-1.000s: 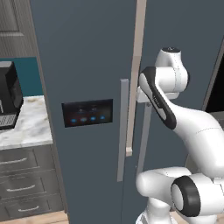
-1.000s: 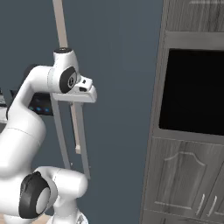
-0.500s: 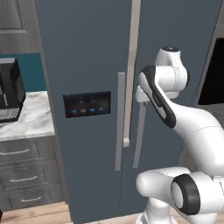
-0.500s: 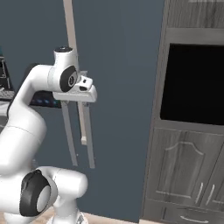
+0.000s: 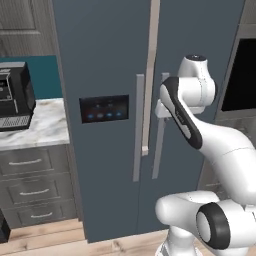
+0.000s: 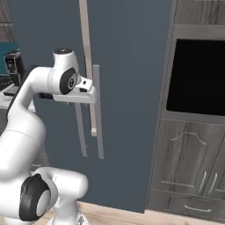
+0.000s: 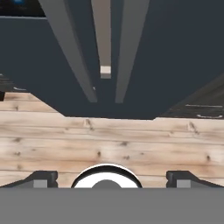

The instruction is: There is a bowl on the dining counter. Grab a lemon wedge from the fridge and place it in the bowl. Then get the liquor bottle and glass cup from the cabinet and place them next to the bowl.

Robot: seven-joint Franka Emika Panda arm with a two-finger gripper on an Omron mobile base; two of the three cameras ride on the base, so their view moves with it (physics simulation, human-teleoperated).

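The tall dark blue-grey fridge [image 5: 105, 60] stands right in front of me with both doors shut and a pale strip [image 5: 149, 75] running down between them. My gripper [image 5: 161, 107] is in front of the fridge, clear of the grey door handles. In the right base view the gripper [image 6: 93, 97] only overlaps the handles, standing in front of them. The hand view looks down the handles to the floor, and the gripper [image 7: 112, 179] is open with nothing between its fingertips [image 7: 41, 179]. The bowl, lemon wedge, liquor bottle and glass cup are out of view.
Left of the fridge, a black coffee machine [image 5: 15, 95] stands on a marble counter [image 5: 35, 130] above grey drawers [image 5: 35, 185]. On the right a black built-in oven [image 6: 197, 79] sits over dark wood cabinet doors [image 6: 189, 167]. A wooden floor [image 7: 131, 140] lies below.
The jaws have spread from half shut to wide open. The whole picture has shifted, so the base has moved; the fridge now looks smaller and further away in the left base view.
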